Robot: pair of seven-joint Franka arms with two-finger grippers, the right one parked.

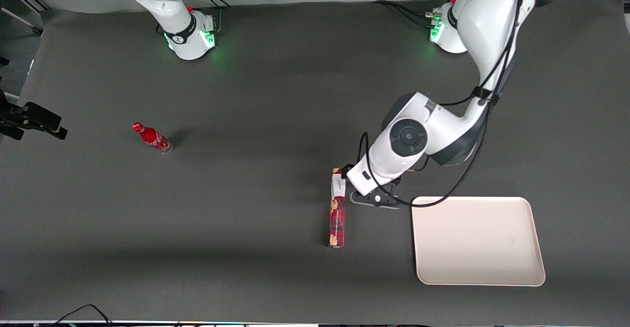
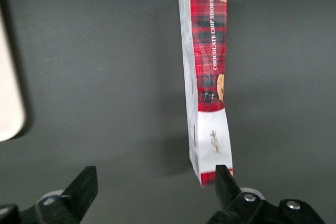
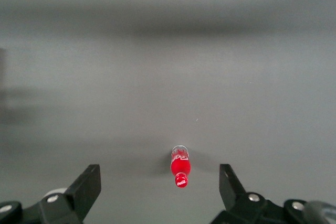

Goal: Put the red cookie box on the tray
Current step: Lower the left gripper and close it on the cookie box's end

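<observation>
The red cookie box lies flat on the dark table, a long tartan carton with its white label end farther from the front camera. The cream tray sits beside it toward the working arm's end, a gap of bare table between them. My gripper hovers over that gap, close to the box's label end. In the left wrist view the gripper is open with only table between the fingers. The red cookie box runs away from one fingertip, which overlaps its label corner. A strip of the tray shows at the frame's edge.
A small red bottle stands upright toward the parked arm's end of the table and also shows in the right wrist view. A black fixture juts in at that end's table edge.
</observation>
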